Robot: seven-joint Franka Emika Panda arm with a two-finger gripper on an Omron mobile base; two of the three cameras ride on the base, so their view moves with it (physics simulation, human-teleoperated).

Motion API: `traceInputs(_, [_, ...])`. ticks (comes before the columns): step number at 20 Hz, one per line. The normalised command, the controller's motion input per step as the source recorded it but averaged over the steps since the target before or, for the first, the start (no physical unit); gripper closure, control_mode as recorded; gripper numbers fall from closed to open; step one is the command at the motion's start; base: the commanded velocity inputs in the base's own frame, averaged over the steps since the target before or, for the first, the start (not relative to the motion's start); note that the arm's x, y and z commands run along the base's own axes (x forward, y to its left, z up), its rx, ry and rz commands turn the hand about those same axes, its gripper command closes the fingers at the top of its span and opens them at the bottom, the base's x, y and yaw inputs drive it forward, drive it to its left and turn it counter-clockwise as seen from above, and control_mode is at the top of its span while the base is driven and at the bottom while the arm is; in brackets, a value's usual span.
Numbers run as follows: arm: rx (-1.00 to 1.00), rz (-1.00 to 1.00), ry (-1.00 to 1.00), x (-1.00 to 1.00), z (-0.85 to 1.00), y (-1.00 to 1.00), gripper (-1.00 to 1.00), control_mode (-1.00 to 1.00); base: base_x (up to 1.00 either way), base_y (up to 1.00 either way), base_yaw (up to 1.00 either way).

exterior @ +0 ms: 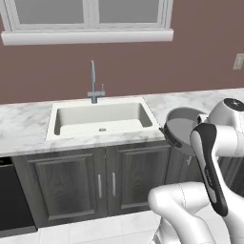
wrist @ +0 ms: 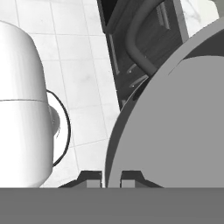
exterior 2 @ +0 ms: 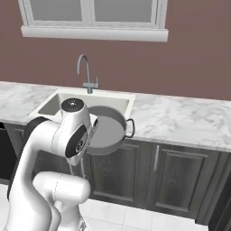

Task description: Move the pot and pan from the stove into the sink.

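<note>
The grey two-handled pot (exterior: 182, 125) hangs upright in front of the counter edge, just right of the sink (exterior: 102, 114). From the right base view, the pot (exterior 2: 107, 130) overlaps the sink's (exterior 2: 50, 104) front right corner, one loop handle (exterior 2: 131, 127) pointing right. My gripper (wrist: 111, 179) is shut on the pot's (wrist: 175, 131) rim, one fingertip on each side of the wall. The basin holds nothing. The pan and the stove are out of view.
A chrome faucet (exterior: 94, 82) stands behind the basin. White marble counter (exterior: 24, 126) runs to both sides, with dark cabinet doors (exterior: 66, 183) below and a black appliance (exterior: 12, 200) at the far left. My own arm (exterior 2: 67, 135) crowds the space near the pot.
</note>
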Motion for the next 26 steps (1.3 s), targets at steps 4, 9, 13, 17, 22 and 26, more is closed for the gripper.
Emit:
traceInputs(4, [0.0, 0.0, 0.0, 0.0, 0.0, 0.0, 1.0, 1.0, 0.25, 0.6, -0.13])
traceInputs(9, [0.0, 0.0, 0.0, 0.0, 0.0, 0.0, 1.0, 1.0, 0.0, 0.74, -0.2])
traceInputs(13, [0.0, 0.0, 0.0, 0.0, 0.0, 0.0, 1.0, 1.0, 0.25, 0.77, -0.21])
traceInputs(17, [0.0, 0.0, 0.0, 0.0, 0.0, 0.0, 1.0, 1.0, 0.85, 0.56, -0.11])
traceInputs(22, [0.0, 0.0, 0.0, 0.0, 0.0, 0.0, 1.0, 1.0, 0.97, 0.42, -0.02])
traceInputs(26, [0.0, 0.0, 0.0, 0.0, 0.0, 0.0, 1.0, 1.0, 1.0, 0.3, 0.0])
